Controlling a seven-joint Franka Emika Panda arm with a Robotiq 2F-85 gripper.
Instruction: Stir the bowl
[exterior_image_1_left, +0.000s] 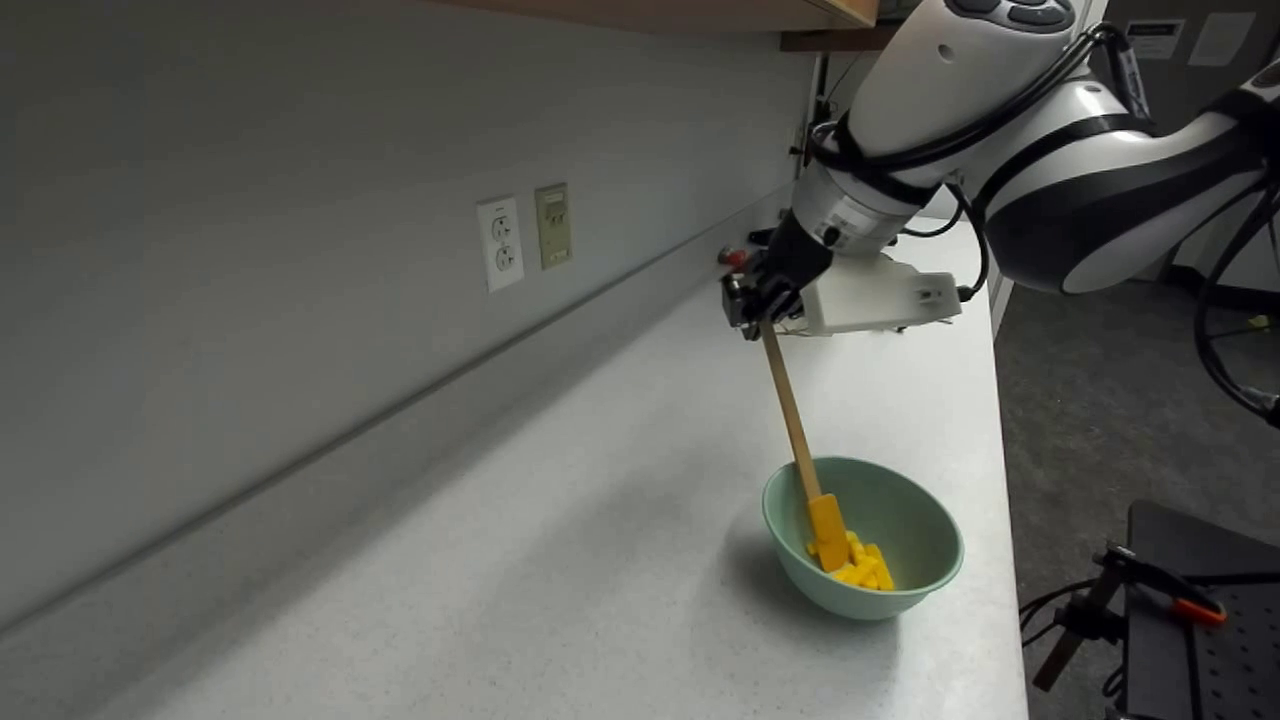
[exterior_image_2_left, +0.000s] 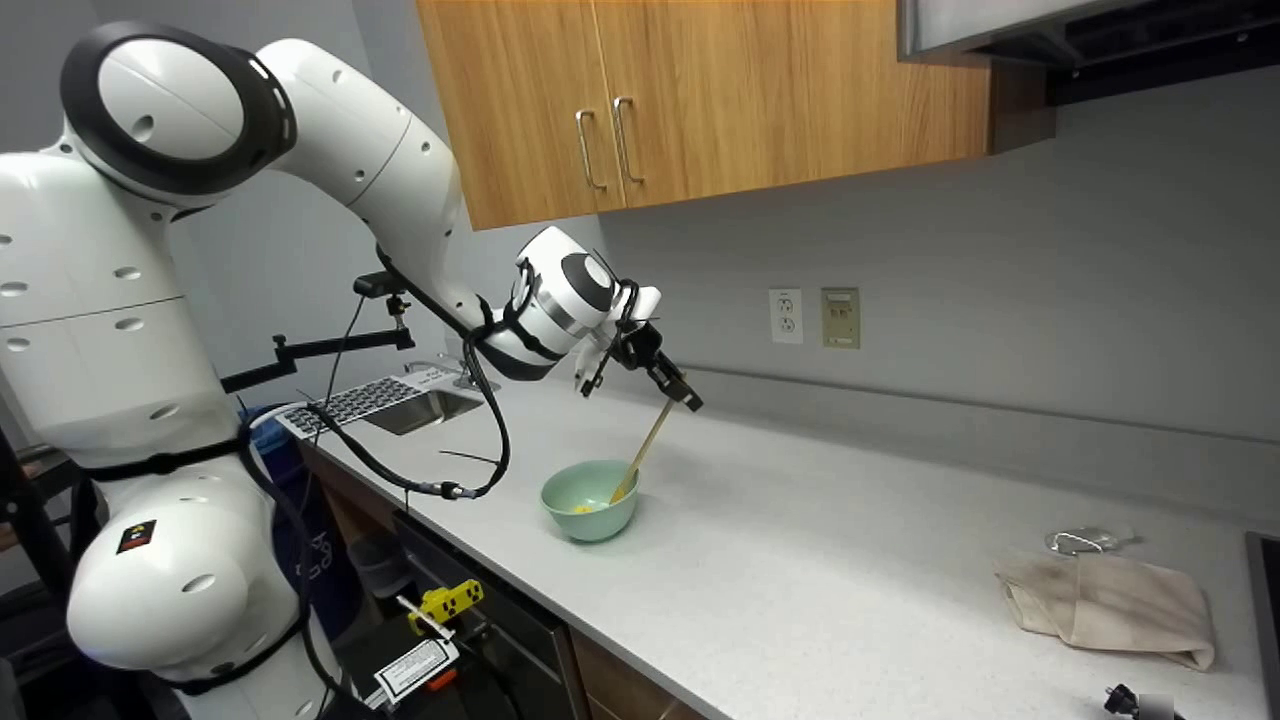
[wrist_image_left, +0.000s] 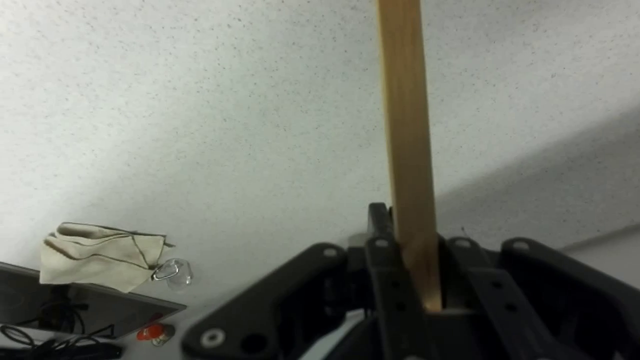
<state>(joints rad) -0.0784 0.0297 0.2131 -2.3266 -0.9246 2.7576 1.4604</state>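
The claw (exterior_image_1_left: 757, 308) is clamped tight on the wooden-handled spatula (exterior_image_1_left: 797, 430), jaws drawn in to the handle's width, and look at that slant, leaning down into the green bowl (exterior_image_1_left: 910, 510), orange blade (exterior_image_1_left: 828, 533) right in among the yellow pieces (exterior_image_1_left: 866, 573)! The bowl sits on the table (exterior_image_1_left: 560, 560), near the edge; in an exterior view, a folded cloth (exterior_image_2_left: 1110, 605) lies well apart.

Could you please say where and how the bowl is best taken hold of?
Probably by its rim, from above, on the side nearest the open edge of the counter, one jaw inside and one outside. The bowl is open-topped with smooth, flaring sides, and the spatula slants out on the opposite side. The jaws, holding the spatula, would need to let go first.
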